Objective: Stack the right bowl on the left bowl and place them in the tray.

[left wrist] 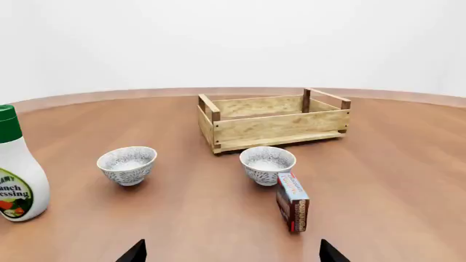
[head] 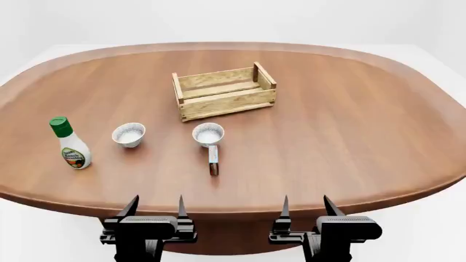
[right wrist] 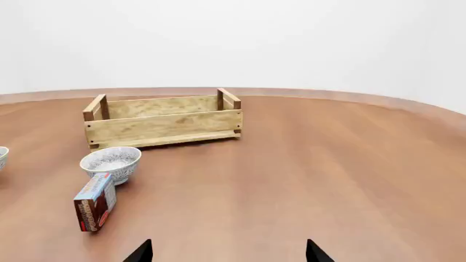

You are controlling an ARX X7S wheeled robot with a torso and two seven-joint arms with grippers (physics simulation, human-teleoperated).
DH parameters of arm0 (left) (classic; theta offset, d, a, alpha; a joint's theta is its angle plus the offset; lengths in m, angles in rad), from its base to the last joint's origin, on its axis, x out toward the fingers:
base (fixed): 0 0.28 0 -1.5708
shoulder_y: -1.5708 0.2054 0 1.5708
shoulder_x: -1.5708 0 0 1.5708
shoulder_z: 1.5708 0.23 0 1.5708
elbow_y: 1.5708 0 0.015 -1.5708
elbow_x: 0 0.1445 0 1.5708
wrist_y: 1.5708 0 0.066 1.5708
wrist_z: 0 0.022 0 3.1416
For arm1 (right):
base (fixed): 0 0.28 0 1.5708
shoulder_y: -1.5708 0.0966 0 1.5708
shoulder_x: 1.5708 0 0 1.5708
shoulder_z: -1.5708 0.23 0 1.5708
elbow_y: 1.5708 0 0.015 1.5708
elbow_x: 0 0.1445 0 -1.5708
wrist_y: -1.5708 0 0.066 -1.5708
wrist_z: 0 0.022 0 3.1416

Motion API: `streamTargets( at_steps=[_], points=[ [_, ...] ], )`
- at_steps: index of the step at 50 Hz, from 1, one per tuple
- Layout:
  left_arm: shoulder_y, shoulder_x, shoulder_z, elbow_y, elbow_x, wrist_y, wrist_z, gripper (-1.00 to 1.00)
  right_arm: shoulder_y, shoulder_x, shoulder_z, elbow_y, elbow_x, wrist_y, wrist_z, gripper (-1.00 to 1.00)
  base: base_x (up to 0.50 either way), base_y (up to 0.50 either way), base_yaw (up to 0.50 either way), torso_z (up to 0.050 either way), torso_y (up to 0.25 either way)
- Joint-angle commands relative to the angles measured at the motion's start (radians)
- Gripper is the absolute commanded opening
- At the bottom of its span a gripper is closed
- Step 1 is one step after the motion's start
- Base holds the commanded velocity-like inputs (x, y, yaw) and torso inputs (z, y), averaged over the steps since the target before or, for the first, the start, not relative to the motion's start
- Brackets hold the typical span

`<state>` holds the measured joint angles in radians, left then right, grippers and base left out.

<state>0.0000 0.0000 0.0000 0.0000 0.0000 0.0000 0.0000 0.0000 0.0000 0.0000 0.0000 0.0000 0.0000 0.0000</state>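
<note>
Two patterned bowls sit upright on the wooden table [head: 350, 125], mouths up, side by side but clearly apart. The left bowl [head: 129, 134] and the right bowl [head: 208, 134] look alike: white inside, a fine grey pattern outside, a small foot underneath. Being round, they have no long axis to call.

The tray [head: 223, 91] lies beyond the bowls, farther from both grippers, its long axis running roughly across the table and skewed a little, the right end sitting farther back. It's a light-wood slatted crate with low sides and darker corner posts, with nothing inside it. The right bowl stands just in front of its near long wall, not touching.

Both arms hang low at the near table edge, held level and pointing forward. The left gripper [head: 155, 206] has its fingers spread, nothing between them, and it lines up roughly between the two bowls, well short of them. The right gripper [head: 304, 206] is likewise parted and holding nothing, and it faces bare table, with both bowls off to its left.

A small red-and-blue carton [head: 213, 161] lies just on the gripper side of the right bowl, its long axis pointing from the bowl toward the grippers. Out past the left bowl, left of the left gripper, a green-capped ranch dressing bottle [head: 70, 144] stands upright.
</note>
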Motion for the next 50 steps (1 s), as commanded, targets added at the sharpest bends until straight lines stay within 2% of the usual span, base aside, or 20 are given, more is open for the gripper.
streamTargets(
  at_steps=[1,18,21,50],
  points=[
    [0.002,-0.016,0.018,0.005,-0.026,-0.009,-0.01,1.0,0.0,0.017,-0.027,0.012,-0.002,-0.014,0.024,1.0,0.0,0.0,0.0,0.0,0.0],
    [-0.005,-0.058,0.068,-0.033,-0.028,0.027,-0.088,1.0,0.007,0.057,-0.068,0.02,0.036,-0.019,0.084,1.0,0.0,0.0,0.0,0.0,0.0],
    [-0.006,-0.063,0.075,-0.034,-0.029,0.031,-0.094,1.0,0.016,0.062,-0.082,0.03,-0.031,0.015,0.142,1.0,0.0,0.0,0.0,0.0,0.0],
    [-0.016,-0.097,0.117,-0.06,-0.042,0.059,-0.145,1.0,0.021,0.091,-0.122,0.04,0.04,0.004,0.153,1.0,0.0,0.48,0.0,0.0,0.0]
  ],
)
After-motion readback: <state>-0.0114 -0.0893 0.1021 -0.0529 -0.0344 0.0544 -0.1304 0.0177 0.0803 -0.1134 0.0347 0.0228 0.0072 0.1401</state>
